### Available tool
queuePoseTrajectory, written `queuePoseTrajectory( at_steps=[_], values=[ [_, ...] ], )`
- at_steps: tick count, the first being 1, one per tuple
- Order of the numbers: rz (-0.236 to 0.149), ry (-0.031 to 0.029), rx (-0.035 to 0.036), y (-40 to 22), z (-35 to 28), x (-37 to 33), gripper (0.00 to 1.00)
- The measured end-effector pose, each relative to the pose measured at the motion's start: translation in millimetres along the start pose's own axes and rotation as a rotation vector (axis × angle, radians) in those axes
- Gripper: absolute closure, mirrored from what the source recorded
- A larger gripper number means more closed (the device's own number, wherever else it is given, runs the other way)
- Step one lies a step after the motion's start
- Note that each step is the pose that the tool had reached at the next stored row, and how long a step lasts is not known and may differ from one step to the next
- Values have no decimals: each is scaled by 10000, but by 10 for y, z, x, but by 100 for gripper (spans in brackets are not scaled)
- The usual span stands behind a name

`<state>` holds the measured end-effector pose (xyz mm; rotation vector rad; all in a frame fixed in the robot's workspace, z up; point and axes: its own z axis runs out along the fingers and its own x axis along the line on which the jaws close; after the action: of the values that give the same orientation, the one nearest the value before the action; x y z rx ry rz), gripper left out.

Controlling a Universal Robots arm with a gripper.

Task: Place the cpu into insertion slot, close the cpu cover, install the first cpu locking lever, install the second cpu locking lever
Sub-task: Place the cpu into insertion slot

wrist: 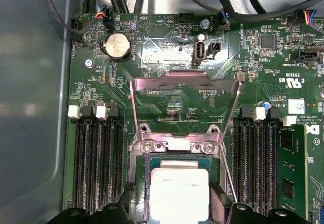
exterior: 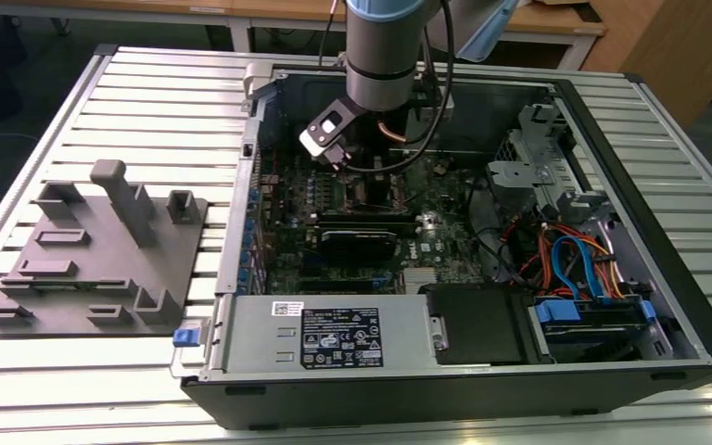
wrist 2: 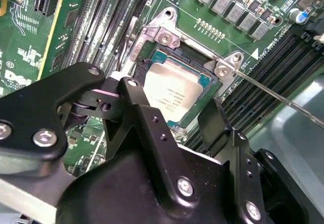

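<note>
While the arm (exterior: 381, 56) reaches into the open computer case (exterior: 455, 394) on the worktop (exterior: 71, 389), toward eleven o'clock of the case in the exterior view, the claw (wrist 2: 174, 105) is partly open above the cpu (wrist 2: 172, 84), not pinching it. The cpu sits squarely over the insertion slot (wrist: 178, 159); whether it is fully seated is hard to tell. In the first wrist view the cpu cover (wrist: 185, 79) stands swung open beyond the slot, and a thin lever (wrist: 228, 173) angles free beside it.
</note>
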<state>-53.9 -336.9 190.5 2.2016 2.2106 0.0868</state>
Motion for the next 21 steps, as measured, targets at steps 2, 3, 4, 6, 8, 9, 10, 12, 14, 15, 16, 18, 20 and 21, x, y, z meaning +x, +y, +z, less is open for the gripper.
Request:
queuePoseTrajectory(
  at_steps=[2, 3, 4, 6, 8, 9, 10, 12, 14, 15, 16, 18, 20, 21],
  values=[
    [-9, 0, 0, 4, 2, 0, 33],
    [-10, -3, 0, 6, 2, 0, 33],
    [-10, -9, 0, 7, 3, 0, 33],
    [-12, -11, -1, 17, 3, -1, 33],
    [-12, -14, 0, 26, 4, -1, 33],
    [-12, -16, -1, 33, 4, -1, 33],
    [-12, -19, 0, 41, 5, -1, 33],
    [-13, -24, 0, 54, 5, -1, 33],
    [-12, -25, 0, 65, 5, -1, 33],
    [-13, -24, 0, 69, 6, -1, 33],
    [-12, -24, 0, 73, 6, -1, 33],
    [-12, -24, 0, 81, 7, -1, 33],
    [-11, -24, 0, 84, 7, 0, 33],
    [-11, -24, 0, 84, 7, 0, 33]
  ],
)
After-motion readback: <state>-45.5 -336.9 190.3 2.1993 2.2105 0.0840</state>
